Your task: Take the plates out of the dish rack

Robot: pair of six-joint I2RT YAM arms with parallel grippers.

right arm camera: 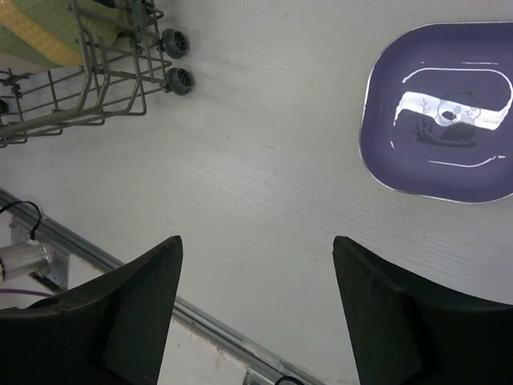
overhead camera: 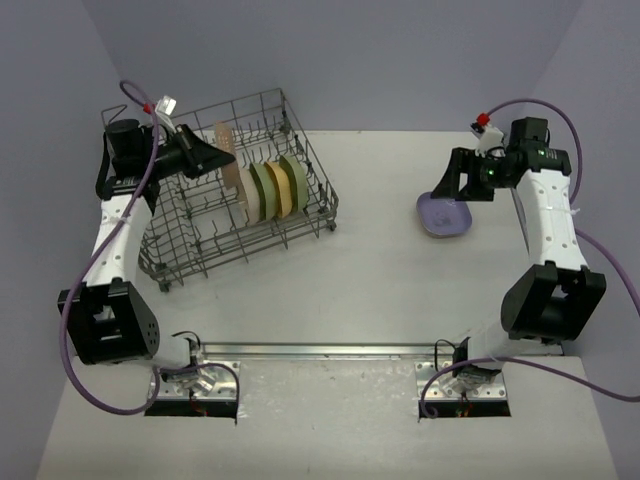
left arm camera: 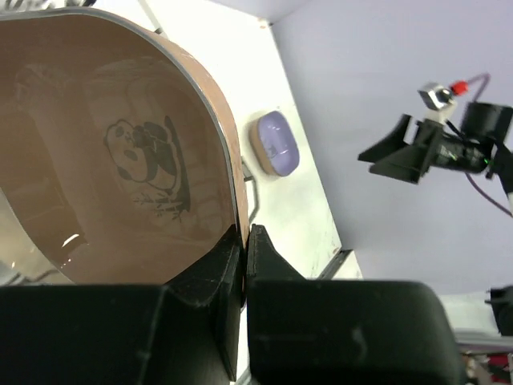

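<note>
Overhead view of a pale desk point(overhead camera: 380, 270) with two robot arms at its near edge. The left pincer point(overhead camera: 205, 155) is clamped on the rim of a tan plate point(overhead camera: 226, 142), holding it on edge over the far left part of the dish rack point(overhead camera: 185, 250). In the wrist view its two fingers pinch the thin rim with almost no gap between them. Whether the plate's lower edge has cleared the tines cannot be told.

The right pincer point(right arm camera: 256, 241) is wide open and holds nothing. It hovers over the desk beside a lavender plate point(right arm camera: 441, 112) that lies flat, well apart from the rack. A row of cream, green and yellow plates point(overhead camera: 272, 188) stands on edge between the tines.

The step in hand appears to be lifting the tan plate out. It likely goes best straight up until the plate clears the tines and raised side, then across to the desk. The grip should stay firm, since only the rim is held.

The plates are smooth, glossy plastic in shallow rounded-square shapes. The tan and lavender ones carry a panda print. The rack is an open grid of grey wire with small wheels point(right arm camera: 178, 80).
</note>
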